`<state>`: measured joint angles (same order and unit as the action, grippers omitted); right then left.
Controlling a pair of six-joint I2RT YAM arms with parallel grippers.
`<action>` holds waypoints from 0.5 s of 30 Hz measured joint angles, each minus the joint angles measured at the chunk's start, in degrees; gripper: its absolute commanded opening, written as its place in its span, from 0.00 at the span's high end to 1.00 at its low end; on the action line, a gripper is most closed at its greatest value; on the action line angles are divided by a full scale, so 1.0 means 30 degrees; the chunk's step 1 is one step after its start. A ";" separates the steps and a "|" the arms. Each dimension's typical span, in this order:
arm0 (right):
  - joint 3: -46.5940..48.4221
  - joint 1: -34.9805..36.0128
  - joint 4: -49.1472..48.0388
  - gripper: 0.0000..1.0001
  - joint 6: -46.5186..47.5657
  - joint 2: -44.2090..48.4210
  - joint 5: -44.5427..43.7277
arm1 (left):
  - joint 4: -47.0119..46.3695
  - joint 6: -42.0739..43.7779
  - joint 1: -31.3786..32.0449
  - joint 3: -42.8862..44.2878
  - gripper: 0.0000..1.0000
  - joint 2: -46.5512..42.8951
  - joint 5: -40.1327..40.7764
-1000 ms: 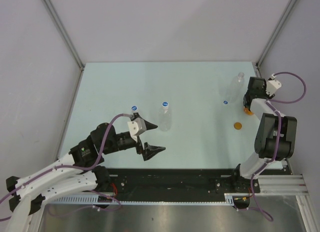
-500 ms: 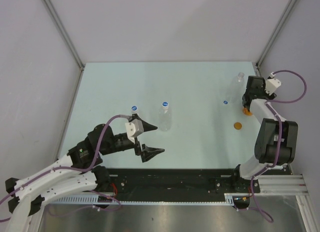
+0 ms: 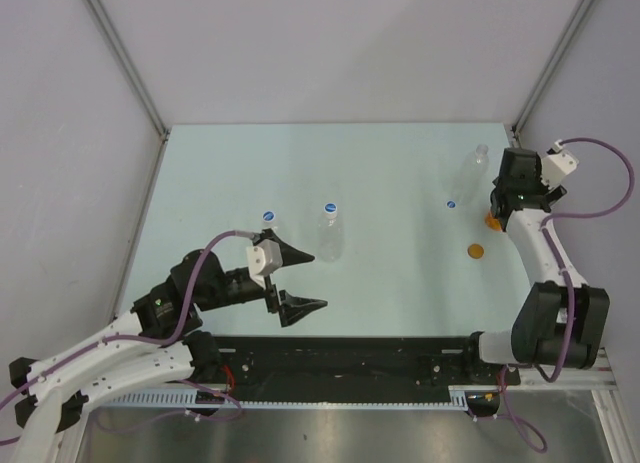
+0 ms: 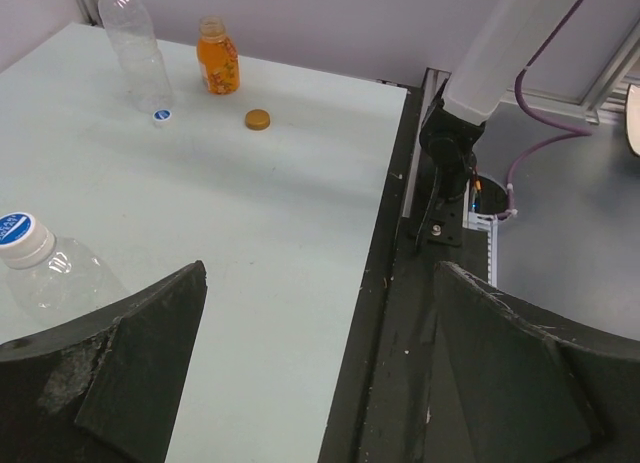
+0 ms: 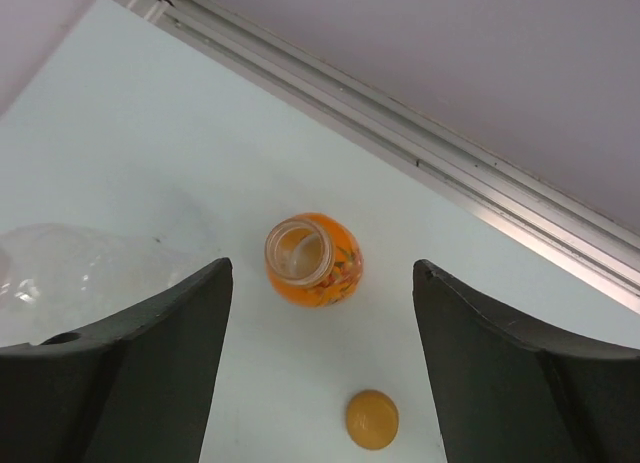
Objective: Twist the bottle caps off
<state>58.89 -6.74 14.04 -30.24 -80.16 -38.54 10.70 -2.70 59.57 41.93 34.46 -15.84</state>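
A clear bottle (image 3: 330,238) with a blue cap (image 3: 332,208) stands mid-table; it also shows in the left wrist view (image 4: 60,278). My left gripper (image 3: 318,278) is open and empty just near of it (image 4: 320,268). A second blue cap (image 3: 268,216) shows behind my left wrist. At the far right an uncapped clear bottle (image 3: 473,168) has a loose blue cap (image 3: 451,204) beside it. My right gripper (image 5: 322,271) is open above the uncapped orange bottle (image 5: 310,258). The loose orange cap (image 5: 372,419) lies near of the bottle (image 3: 476,251).
The grey metal rail (image 5: 420,133) and the wall run right behind the orange bottle. The table's black front edge (image 4: 385,283) lies under my left gripper's right finger. Side walls close in the table on both sides.
My left gripper has drawn back a little toward its base, still open. My right arm has shifted, its gripper moving slightly right over the orange bottle.
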 measured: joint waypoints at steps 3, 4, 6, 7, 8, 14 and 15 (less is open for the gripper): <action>0.0000 0.0277 0.0838 0.18 -0.0393 0.1829 0.0036 | 0.0000 -0.0153 0.0000 0.0000 0.00 0.0007 -0.0095; 0.0000 0.0386 0.1224 0.16 -0.0583 0.2484 0.0058 | 0.0000 -0.0197 0.0000 0.0000 0.00 0.0007 -0.0131; -0.0007 0.0801 0.2091 0.11 -0.1093 0.4036 0.0029 | 0.0000 -0.0379 0.0000 0.0000 0.00 0.0007 -0.0036; 0.0000 0.1355 0.2557 0.01 -0.1384 0.4969 -0.0080 | 0.0022 -0.0517 0.0000 0.0000 0.00 0.0022 0.0233; 0.0015 0.2259 0.2958 0.00 -0.1639 0.5996 -0.0182 | 0.0066 -0.0656 0.0000 0.0007 0.00 0.0087 0.0525; 0.0277 1.4090 0.4160 0.00 -0.2229 1.1089 -0.3198 | 0.1494 -0.2142 0.0000 0.1049 0.00 0.1574 0.4240; 0.0313 1.6356 0.4444 0.00 -0.2259 1.1548 -0.4335 | 0.1763 -0.2477 0.0000 0.1239 0.00 0.1814 0.4867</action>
<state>59.83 42.33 27.38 -37.01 -45.52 -51.55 15.99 -10.13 59.57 45.65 39.90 -1.23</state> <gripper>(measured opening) 0.994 0.996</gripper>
